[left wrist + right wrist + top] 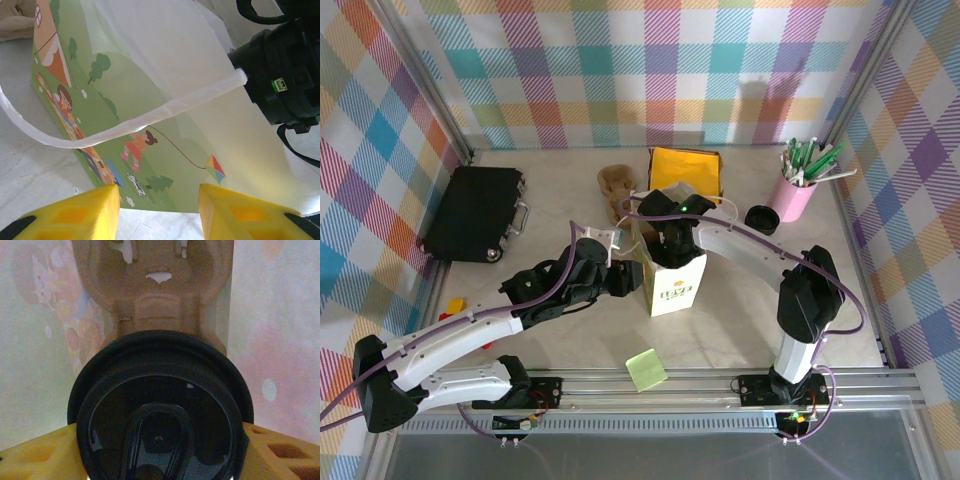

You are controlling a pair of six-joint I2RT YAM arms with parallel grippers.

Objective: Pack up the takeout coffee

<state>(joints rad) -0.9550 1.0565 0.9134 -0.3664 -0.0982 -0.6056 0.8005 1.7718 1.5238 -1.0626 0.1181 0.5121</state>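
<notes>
Right wrist: pincer [160, 456] clamps takeout coffee [161, 390].

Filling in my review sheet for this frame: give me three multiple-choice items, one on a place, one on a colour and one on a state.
1. Where does the pink pen cup stand?
A) back right corner
B) front left corner
C) middle of the front edge

2. What colour is the lid of the takeout coffee between the fingers of the right gripper?
A) white
B) black
C) green

3. What state is the left gripper in?
A) shut on a pen
B) shut on a sticky note
C) open, facing the paper bag

Answers:
1 A: the top view shows it by the right wall, at the back.
2 B: the right wrist view shows a glossy black lid.
3 C: the left wrist view shows its yellow fingers apart with nothing between them, and the printed bag ahead.
</notes>
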